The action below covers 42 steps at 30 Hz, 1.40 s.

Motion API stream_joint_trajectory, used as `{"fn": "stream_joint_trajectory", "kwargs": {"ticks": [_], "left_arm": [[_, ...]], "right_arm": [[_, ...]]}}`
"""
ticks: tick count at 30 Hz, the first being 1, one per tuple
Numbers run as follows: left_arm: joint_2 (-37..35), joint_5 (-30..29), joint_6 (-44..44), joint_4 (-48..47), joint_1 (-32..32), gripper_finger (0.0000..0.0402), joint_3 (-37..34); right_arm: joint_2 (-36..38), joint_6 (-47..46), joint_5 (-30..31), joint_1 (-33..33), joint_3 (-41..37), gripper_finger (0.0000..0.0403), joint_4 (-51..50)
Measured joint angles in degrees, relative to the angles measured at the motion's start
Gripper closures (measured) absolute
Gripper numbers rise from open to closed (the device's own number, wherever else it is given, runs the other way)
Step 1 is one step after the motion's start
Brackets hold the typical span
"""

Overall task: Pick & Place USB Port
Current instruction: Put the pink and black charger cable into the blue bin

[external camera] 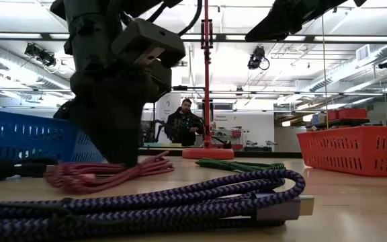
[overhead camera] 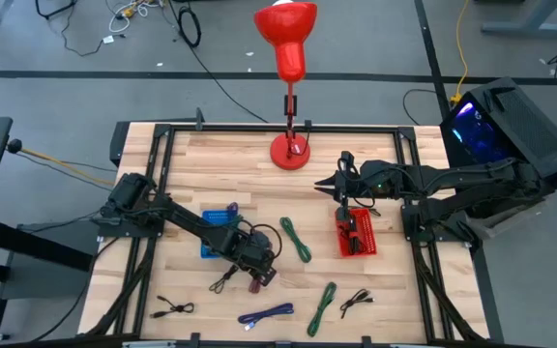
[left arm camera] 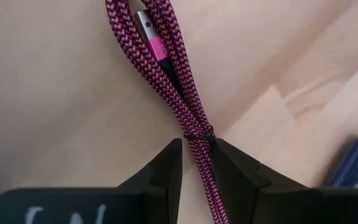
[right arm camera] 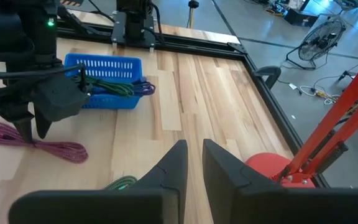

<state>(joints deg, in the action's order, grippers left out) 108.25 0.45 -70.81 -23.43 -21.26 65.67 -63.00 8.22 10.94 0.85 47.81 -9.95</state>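
Note:
A magenta braided USB cable (left arm camera: 166, 56), coiled and bound by a thin black tie, lies flat on the wooden table; its silver plug (left arm camera: 146, 25) shows among the strands. My left gripper (left arm camera: 197, 155) stands over it near the middle of the table (overhead camera: 257, 275), pointing down, part open around the bundle. In the right wrist view the cable (right arm camera: 36, 144) trails out beside the left arm's fingers. My right gripper (right arm camera: 194, 155) hovers slightly open near the far right (overhead camera: 341, 188), beside the red basket (overhead camera: 356, 232), touching nothing. My left gripper has the magenta cable bundle between its two fingers just below the black tie (left arm camera: 199, 134). The fingers (left arm camera: 174, 163) come from above, pointing down, and lie across the strands. Several strands sit between them. The cable rests on the table, slack.
A blue basket (overhead camera: 219, 232) holding cables stands just left of the left gripper. A red lamp stand (overhead camera: 288, 150) stands at the far edge. Green cables (overhead camera: 295, 240), black cables (overhead camera: 172, 309) and a purple cable (overhead camera: 266, 314) lie scattered along the near side. A person (external camera: 183, 124) sits beyond the table.

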Motion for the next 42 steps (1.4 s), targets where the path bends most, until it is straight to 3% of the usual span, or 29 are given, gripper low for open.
{"fn": "stream_joint_trajectory", "kwargs": {"ticks": [6,23,42], "left_arm": [[-0.8,3.0,1.0,-3.2,1.1,0.0308,-0.1],[-0.6,2.5,2.7,-9.2,1.6,0.0333,3.8],[-0.6,0.1,4.0,-8.0,2.9,0.0318,3.8]], "right_arm": [[0.0,-0.2,0.0,0.0,0.0,0.0352,-0.1],[0.0,-0.2,0.0,0.0,0.0,0.0352,-1.0],[0.0,0.0,0.0,0.0,0.0,0.0352,-1.7]]}}
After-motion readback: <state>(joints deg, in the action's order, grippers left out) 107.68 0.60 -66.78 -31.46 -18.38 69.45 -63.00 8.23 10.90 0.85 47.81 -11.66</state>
